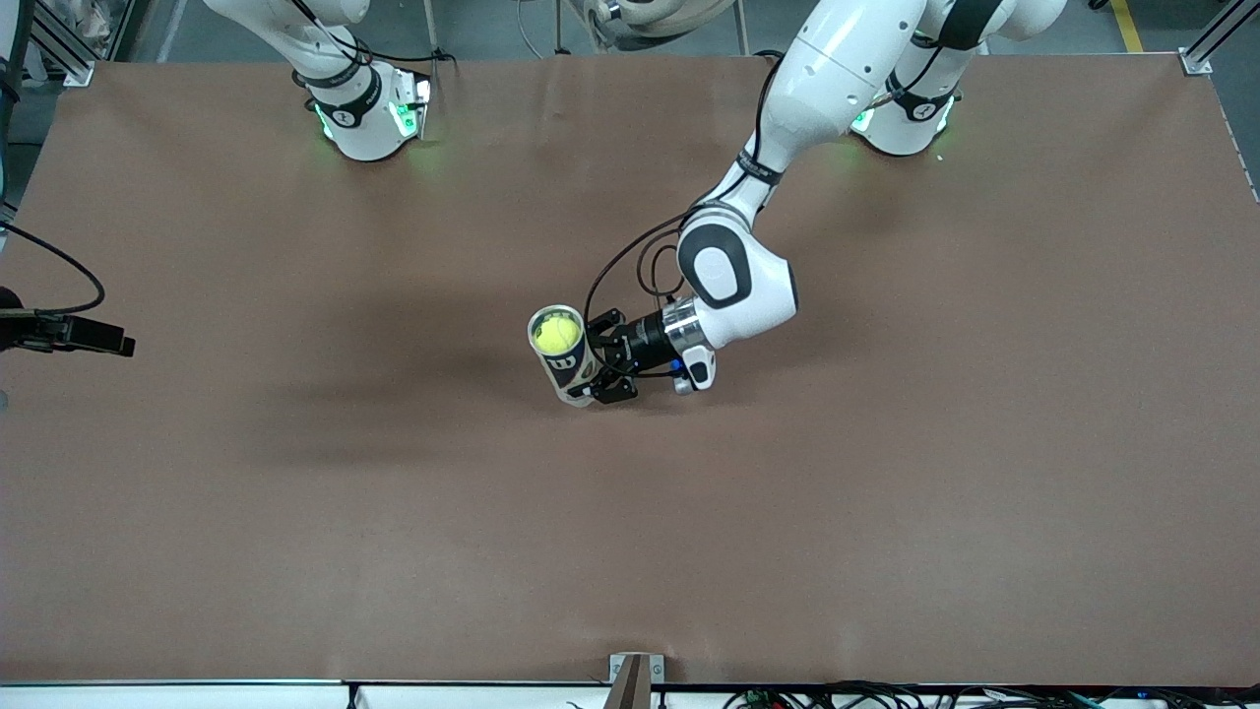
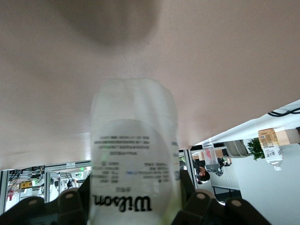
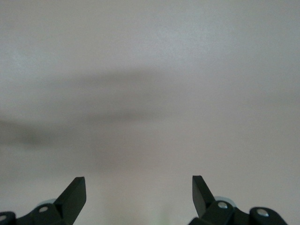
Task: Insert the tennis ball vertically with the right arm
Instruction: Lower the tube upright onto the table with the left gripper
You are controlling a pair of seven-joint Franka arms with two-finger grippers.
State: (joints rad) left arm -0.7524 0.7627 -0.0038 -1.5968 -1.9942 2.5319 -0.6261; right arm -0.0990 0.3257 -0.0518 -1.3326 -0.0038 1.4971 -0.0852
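A clear Wilson tennis ball can (image 1: 565, 366) is held above the middle of the brown table (image 1: 295, 512). A yellow tennis ball (image 1: 557, 333) sits in its open top. My left gripper (image 1: 602, 366) is shut on the can from the side, low on its body. In the left wrist view the can (image 2: 133, 154) fills the space between the black fingers (image 2: 70, 201). The right arm (image 1: 356, 103) comes in at the left edge of the front view, and its gripper is visible there. In the right wrist view my right gripper (image 3: 139, 190) is open and empty over bare table.
The black gripper with a cable (image 1: 69, 333) juts over the table edge at the right arm's end. A small metal bracket (image 1: 635, 679) sits at the table edge nearest the front camera. Cables run along that edge.
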